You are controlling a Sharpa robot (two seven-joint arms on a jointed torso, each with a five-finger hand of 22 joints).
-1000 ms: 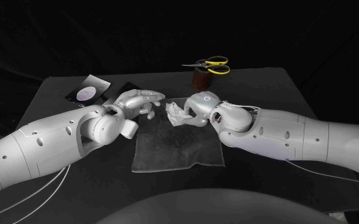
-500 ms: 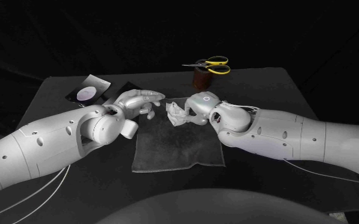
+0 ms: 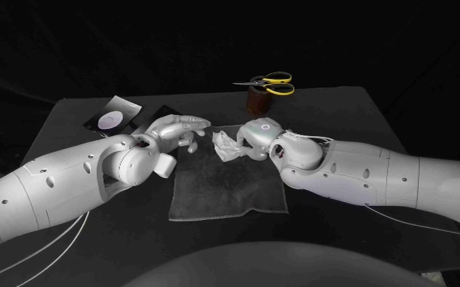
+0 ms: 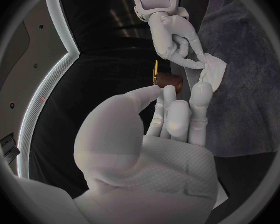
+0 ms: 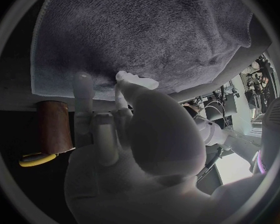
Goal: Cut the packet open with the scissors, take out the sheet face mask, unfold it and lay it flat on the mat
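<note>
Right hand point(image 3: 254, 134) sits over the far edge of the grey mat point(image 3: 227, 184), fingertips pinching a crumpled white sheet face mask point(image 3: 226, 146). The mask is bunched and folded, hanging from the fingers just at the mat's far end; whether it touches the cloth cannot be told. Left wrist view shows the same pinch from the other side, the wad drooping below the right hand's fingers. Left hand point(image 3: 178, 131) hangs near the mat's far left corner, holding nothing, fingers stretched loosely toward the mask and thumb held apart; one fingertip comes very near the wad, contact unclear. Scissors point(image 3: 269, 83), yellow-handled, lie across the top of a brown holder point(image 3: 257, 101) beyond the mat on the black table point(image 3: 355, 111). Packet point(image 3: 113, 118), dark with a pale round mark, lies at the table's far left, well apart from both hands.
</note>
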